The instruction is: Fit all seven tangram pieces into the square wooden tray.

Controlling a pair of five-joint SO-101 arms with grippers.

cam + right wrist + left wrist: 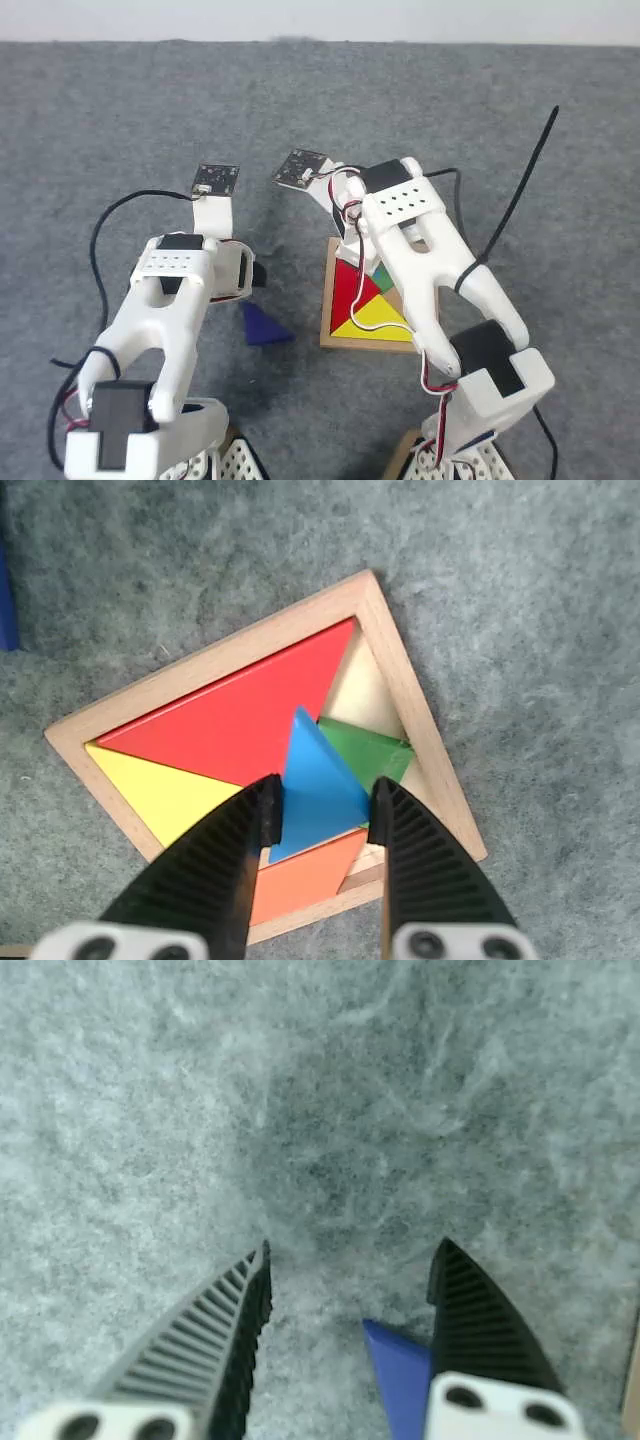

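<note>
Found much of the tray covered by the right arm. Found the dark blue piece cut by the frame edge, partly behind the left gripper. Cannot see the light blue triangle edges behind the right gripper.

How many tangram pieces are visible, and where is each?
6. Red, yellow, green and orange lie in the tray; light blue is in the right gripper above them; dark blue lies on the carpet beside the tray. One may be hidden.

Square tray part-filled, blue triangle above it, navy piece outside
</note>
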